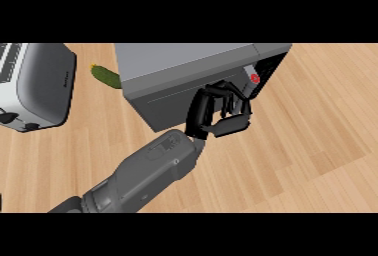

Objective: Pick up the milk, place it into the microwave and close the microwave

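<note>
1. We read this step as closing the microwave. A pale thing with a red mark, which we take for the door's handle, sits beside the dark control panel of the microwave (188,62). It is at the oven's right end, just beyond the fingertips.
2. The left hand (221,112) is curled, fingers bent over toward the thumb in front of the microwave's grey front face. We see nothing held between them, and the handle looks apart from them, though only narrowly.
3. We judge the milk is out of sight behind the shut door. We would check that the door is fully shut before leaving it.
4. To draw back well, we would move the hand along the line it came in on, away from the door. Sweeping sideways could let the curled fingers clip the handle.
5. The door looks shut, so we would only check its free edge first. Then we would straighten the fingers and press it to be sure.
6. The cucumber (105,76) and toaster (37,85) lie well to the left, out of the way.
</note>
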Robot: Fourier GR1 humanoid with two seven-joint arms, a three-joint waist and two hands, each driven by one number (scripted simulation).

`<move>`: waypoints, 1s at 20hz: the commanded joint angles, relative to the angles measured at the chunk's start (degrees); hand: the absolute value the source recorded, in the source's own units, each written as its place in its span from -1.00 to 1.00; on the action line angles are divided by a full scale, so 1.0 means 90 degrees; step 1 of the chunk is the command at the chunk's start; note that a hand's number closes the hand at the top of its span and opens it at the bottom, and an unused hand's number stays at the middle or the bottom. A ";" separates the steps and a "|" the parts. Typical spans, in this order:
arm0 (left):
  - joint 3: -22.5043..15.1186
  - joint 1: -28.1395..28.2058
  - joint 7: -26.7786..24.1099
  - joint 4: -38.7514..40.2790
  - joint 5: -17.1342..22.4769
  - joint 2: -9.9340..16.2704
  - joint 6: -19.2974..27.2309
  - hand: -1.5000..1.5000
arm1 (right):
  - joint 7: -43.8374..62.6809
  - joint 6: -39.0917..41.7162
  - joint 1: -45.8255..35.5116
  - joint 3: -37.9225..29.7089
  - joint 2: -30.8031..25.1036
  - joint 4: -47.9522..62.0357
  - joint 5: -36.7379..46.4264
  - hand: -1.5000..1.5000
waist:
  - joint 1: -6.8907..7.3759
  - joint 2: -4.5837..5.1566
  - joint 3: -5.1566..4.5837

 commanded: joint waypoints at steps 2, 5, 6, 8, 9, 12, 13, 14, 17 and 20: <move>0.0170 -0.0483 0.0115 0.0571 0.0185 0.0000 -0.0115 1.00 | 0.0083 -0.0005 -0.0117 -0.0084 -0.0093 0.0082 -0.0210 -1.00 | -0.0035 0.0131 0.0007; 0.0165 -0.0473 0.0075 0.0580 0.0306 0.0000 -0.0115 1.00 | 0.0091 0.0114 -0.0127 -0.0048 -0.0142 0.0011 -0.0346 -1.00 | -0.0092 0.0109 0.0010; 0.0126 -0.0491 0.0042 0.0639 0.0263 0.0000 -0.0164 1.00 | 0.0136 0.0135 -0.0181 0.0006 -0.0178 -0.0053 -0.0406 -1.00 | -0.0030 0.0117 0.0002; 0.0107 -0.0542 0.0057 0.0622 0.0353 0.0000 -0.0168 1.00 | 0.0163 0.0208 -0.0223 -0.0023 -0.0254 -0.0025 -0.0522 -1.00 | -0.0021 0.0097 0.0008; 0.0064 -0.0508 0.0035 0.0650 0.0361 0.0000 -0.0154 1.00 | 0.0193 0.0239 -0.0257 0.0011 -0.0291 -0.0042 -0.0549 -1.00 | -0.0028 0.0128 0.0005; 0.0079 -0.0603 0.0021 0.0633 0.0457 0.0000 -0.0105 1.00 | 0.0257 0.0301 -0.0261 0.0035 -0.0356 -0.0059 -0.0710 -1.00 | -0.0084 0.0105 0.0008; 0.0028 -0.0529 -0.0035 0.0679 0.0462 0.0000 -0.0108 1.00 | 0.0305 0.0312 -0.0242 0.0021 -0.0404 -0.0053 -0.0741 -1.00 | -0.0065 0.0099 0.0005; 0.0013 -0.0495 -0.0056 0.0682 0.0504 0.0000 -0.0081 1.00 | 0.0305 0.0343 -0.0240 0.0031 -0.0409 -0.0037 -0.0799 -1.00 | -0.0076 0.0106 0.0009; -0.0057 -0.0507 -0.0157 0.0748 0.0503 0.0000 -0.0119 1.00 | 0.0337 0.0319 -0.0303 0.0013 -0.0437 -0.0019 -0.0895 -1.00 | -0.0031 0.0122 0.0006; -0.0012 -0.0616 -0.0114 0.0754 0.0608 0.0000 -0.0161 1.00 | 0.0360 0.0374 -0.0295 -0.0059 -0.0508 0.0055 -0.0979 -1.00 | -0.0068 0.0122 0.0015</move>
